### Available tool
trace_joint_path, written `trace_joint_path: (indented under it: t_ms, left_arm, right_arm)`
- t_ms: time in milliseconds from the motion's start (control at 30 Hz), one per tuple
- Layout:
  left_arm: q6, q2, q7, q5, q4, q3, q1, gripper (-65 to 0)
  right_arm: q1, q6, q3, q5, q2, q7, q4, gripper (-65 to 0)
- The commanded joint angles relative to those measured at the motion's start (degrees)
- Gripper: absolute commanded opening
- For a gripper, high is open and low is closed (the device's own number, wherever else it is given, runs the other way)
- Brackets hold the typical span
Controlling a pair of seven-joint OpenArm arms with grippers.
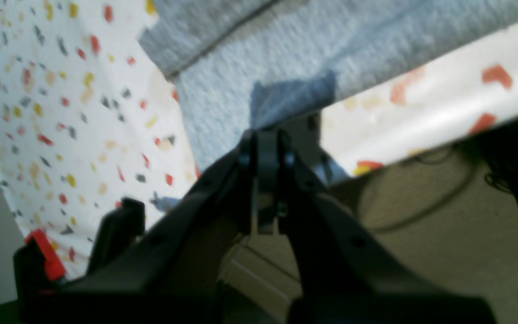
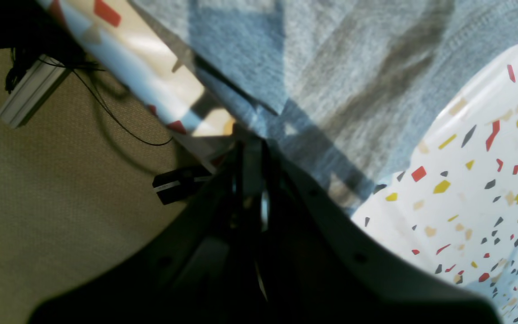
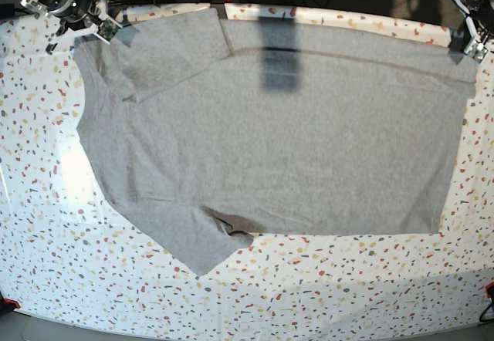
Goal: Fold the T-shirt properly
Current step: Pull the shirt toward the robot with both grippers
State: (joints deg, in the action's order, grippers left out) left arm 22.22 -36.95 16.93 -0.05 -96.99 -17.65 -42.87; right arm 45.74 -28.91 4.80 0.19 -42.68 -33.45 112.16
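The light grey T-shirt (image 3: 278, 140) lies spread flat on the speckled table (image 3: 309, 295), plain side up, no lettering showing. One sleeve (image 3: 197, 244) sticks out toward the near left; another part is folded over at the far left (image 3: 166, 48). My left gripper (image 3: 465, 42) is at the shirt's far right corner; in the left wrist view it (image 1: 265, 135) is shut on the shirt's edge (image 1: 286, 96). My right gripper (image 3: 108, 31) is at the far left corner; in the right wrist view it (image 2: 252, 141) is shut on the shirt's edge (image 2: 331, 67).
Both grippers are at the table's far edge (image 1: 421, 135), with carpet floor and cables (image 2: 106, 112) beyond it. A black clamp with a red part (image 1: 43, 256) sits at the table's edge by the left arm. A dark shadow band (image 3: 278, 59) crosses the shirt.
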Motion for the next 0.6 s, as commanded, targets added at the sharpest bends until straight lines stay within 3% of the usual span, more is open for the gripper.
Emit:
trace_joint_path:
  t_ms: [0, 167, 233, 300, 400, 567]
  left_arm:
    - [-1.03, -0.87, 0.11, 0.02, -0.63, -0.76, -0.31, -65.0]
    - [-1.03, -0.90, 5.81, 0.07, -0.63, -0.76, -0.31, -65.0]
    - [-1.03, -0.98, 6.84, 1.05, -0.63, -0.76, -0.31, -65.0]
    - [-1.03, -1.07, 7.65, 2.78, -0.63, -0.76, -0.31, -52.4]
    - [-1.03, -1.03, 8.68, 4.59, -1.01, -0.76, -0.31, -36.8]
    - [-1.03, -1.46, 15.15, 4.81, -3.93, -0.81, -0.31, -34.3]
  right_arm:
    - [0.31, 0.70, 0.46, -0.13, -0.81, 0.00, 0.87, -65.0]
    - [0.31, 0.63, 0.46, 0.55, -0.83, -2.49, 0.87, -65.0]
    - [0.28, 0.44, 0.46, 1.79, -0.83, -3.69, 0.90, -53.6]
    - [0.31, -0.48, 0.46, 2.27, -0.83, -3.93, 1.25, -44.2]
    - [0.31, -1.01, 0.46, 3.30, -0.85, -4.96, 2.12, -41.3]
    - [0.31, -0.96, 0.48, 3.28, -0.83, -4.94, 4.74, -41.3]
